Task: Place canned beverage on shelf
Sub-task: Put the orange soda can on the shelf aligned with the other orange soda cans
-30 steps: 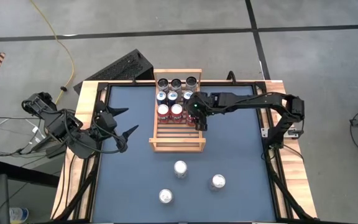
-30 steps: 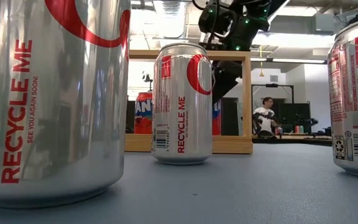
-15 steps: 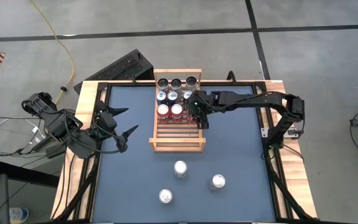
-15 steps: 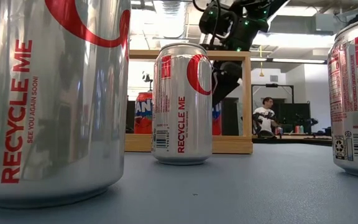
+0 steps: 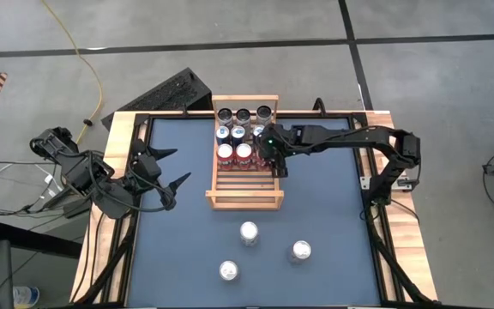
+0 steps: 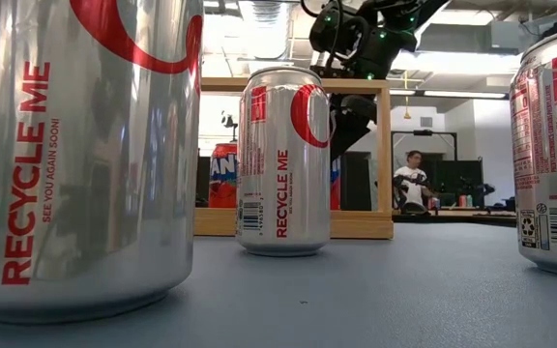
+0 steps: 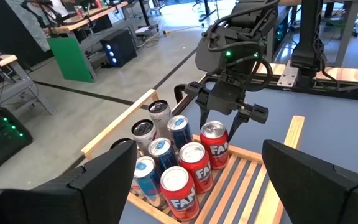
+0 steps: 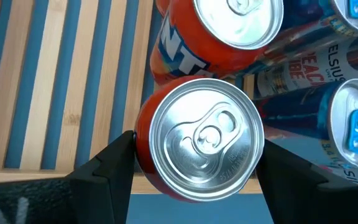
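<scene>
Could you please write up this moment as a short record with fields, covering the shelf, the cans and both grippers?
shelf: light-wood slatted shelf at the far middle of the table
cans on shelf: three rows of three; black-topped at the back, blue in the middle, red Fanta in front
right gripper: over the shelf's right side, fingers standing either side of the red Fanta can, which stands on the slats
left gripper: open, waiting at the table's left edge
loose cans: three silver cans upright on the mat nearer the front
</scene>
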Controlling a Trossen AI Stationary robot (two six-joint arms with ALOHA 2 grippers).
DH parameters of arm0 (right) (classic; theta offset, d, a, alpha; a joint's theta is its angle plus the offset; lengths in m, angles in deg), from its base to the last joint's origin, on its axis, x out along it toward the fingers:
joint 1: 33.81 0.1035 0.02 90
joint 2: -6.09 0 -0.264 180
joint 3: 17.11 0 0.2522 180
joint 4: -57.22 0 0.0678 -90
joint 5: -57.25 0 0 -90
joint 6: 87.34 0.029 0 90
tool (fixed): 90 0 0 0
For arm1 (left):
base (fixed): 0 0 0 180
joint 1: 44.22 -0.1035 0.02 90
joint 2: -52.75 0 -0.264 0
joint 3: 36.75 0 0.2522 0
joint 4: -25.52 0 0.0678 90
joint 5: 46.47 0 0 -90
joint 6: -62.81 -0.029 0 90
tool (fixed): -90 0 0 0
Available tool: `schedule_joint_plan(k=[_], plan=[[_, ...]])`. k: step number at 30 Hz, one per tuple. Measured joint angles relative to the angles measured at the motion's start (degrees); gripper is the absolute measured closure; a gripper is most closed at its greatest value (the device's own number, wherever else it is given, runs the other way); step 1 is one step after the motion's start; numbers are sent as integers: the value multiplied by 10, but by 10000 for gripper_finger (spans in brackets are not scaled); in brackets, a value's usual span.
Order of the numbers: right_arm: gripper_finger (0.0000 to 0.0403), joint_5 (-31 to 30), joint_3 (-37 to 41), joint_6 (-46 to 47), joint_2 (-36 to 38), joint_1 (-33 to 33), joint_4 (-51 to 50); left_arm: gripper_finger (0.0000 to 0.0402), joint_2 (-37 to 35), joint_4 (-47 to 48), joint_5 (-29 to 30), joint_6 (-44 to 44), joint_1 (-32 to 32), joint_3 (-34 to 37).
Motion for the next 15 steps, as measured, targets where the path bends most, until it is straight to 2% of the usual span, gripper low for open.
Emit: schedule_joint_plan(k=[15], plan=[[133, 8, -3, -33, -12, -2, -8, 68, 0, 1, 0, 0, 0, 0]])
